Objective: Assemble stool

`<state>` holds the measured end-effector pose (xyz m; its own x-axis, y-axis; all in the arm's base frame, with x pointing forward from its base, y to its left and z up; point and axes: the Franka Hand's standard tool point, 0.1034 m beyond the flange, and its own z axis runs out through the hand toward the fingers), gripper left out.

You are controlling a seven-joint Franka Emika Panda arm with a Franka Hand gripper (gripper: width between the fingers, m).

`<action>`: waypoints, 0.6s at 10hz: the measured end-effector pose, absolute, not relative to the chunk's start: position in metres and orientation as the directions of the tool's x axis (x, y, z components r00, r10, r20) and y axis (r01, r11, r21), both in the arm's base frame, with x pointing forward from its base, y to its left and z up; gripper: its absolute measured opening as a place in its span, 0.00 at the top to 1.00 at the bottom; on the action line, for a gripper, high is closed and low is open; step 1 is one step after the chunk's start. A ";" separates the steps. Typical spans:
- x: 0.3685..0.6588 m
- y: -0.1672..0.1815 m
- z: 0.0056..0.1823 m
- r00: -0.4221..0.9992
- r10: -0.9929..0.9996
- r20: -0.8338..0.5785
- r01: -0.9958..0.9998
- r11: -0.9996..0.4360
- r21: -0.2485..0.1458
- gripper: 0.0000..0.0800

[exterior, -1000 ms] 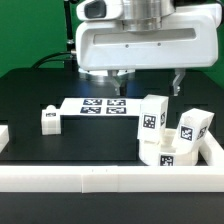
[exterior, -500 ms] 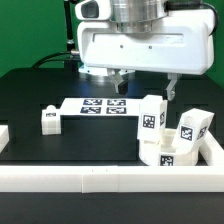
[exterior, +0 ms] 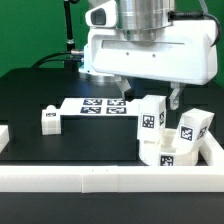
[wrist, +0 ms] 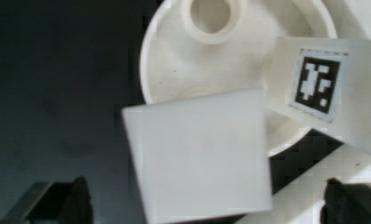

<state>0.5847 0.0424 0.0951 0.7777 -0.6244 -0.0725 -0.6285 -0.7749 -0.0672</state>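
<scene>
The hand (exterior: 151, 93) hangs over the seat (exterior: 150, 150), fingers wide apart and holding nothing. The seat lies on the table (exterior: 40, 90), just beside the marker board (exterior: 100, 105) on the exterior view's right. Two legs (exterior: 152, 117) stand upright on the seat. The third leg (exterior: 50, 119) lies at the marker board's other side.

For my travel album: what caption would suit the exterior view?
Open gripper hovers over the round stool seat bearing two upright legs; a third leg sits apart.
</scene>
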 end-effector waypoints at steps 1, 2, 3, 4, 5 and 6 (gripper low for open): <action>0.585 0.044 0.094 0.785 -0.616 -0.066 -0.620 -0.782 -0.070 0.33; 0.585 0.044 0.094 0.786 -0.615 -0.065 -0.618 -0.783 -0.071 0.50; 0.585 0.044 0.094 0.788 -0.613 -0.064 -0.616 -0.784 -0.072 0.50; 0.585 0.044 0.094 0.788 -0.613 -0.064 -0.616 -0.784 -0.072 0.59; 0.585 0.044 0.094 0.788 -0.613 -0.064 -0.616 -0.784 -0.072 0.59; 0.585 0.044 0.094 0.782 -0.619 -0.065 -0.623 -0.779 -0.072 0.59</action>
